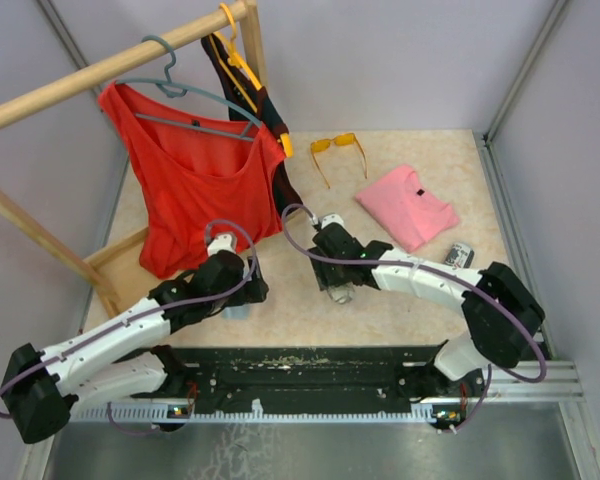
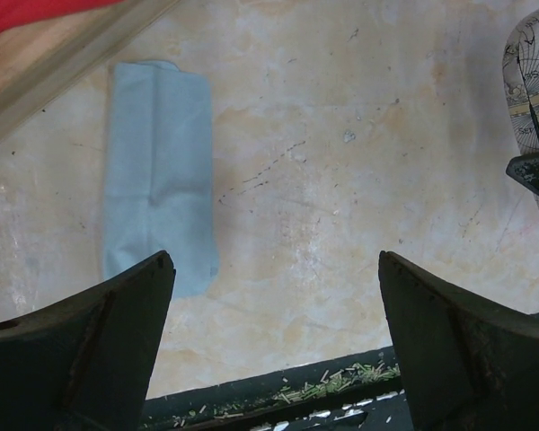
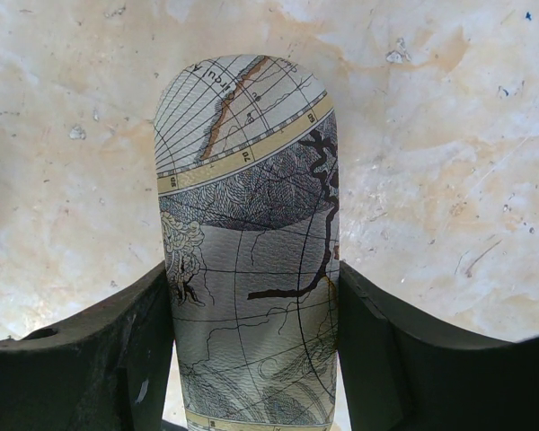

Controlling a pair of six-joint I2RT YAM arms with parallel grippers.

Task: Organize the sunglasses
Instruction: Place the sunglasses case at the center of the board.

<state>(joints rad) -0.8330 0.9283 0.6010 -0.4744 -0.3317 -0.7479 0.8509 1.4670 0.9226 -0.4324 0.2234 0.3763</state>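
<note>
One pair of sunglasses (image 1: 338, 148) is in plain sight, the one with orange-yellow lenses. It lies with its arms unfolded on the far side of the bench (image 1: 420, 150), well away from both arms and just beyond a folded pink garment (image 1: 408, 206). No second pair shows in any view.

The right pincer (image 3: 251, 274) is closed on a glasses case (image 3: 247, 180) printed with an old map, one finger pressed to each long side and the rounded end sticking out ahead of the fingertips. The left pincer (image 2: 274, 259) stands wide open and holds nothing. It hovers low over the near part of the bench, with a folded light-blue cloth (image 2: 157, 171) lying flat to one side of it and the end of the case at the other edge of its view.

The case looks to be the step in hand: one arm has it and the other is free to help. The next move probably calls for the free pincer to work the case open, or to reach far across for the orange pair, which means passing the red top (image 1: 195, 180) that hangs from the wooden rack (image 1: 100, 75).

The case is not the only container here. The part in view shows no seam or gap, so I cannot tell whether it is shut or what it holds.
</note>
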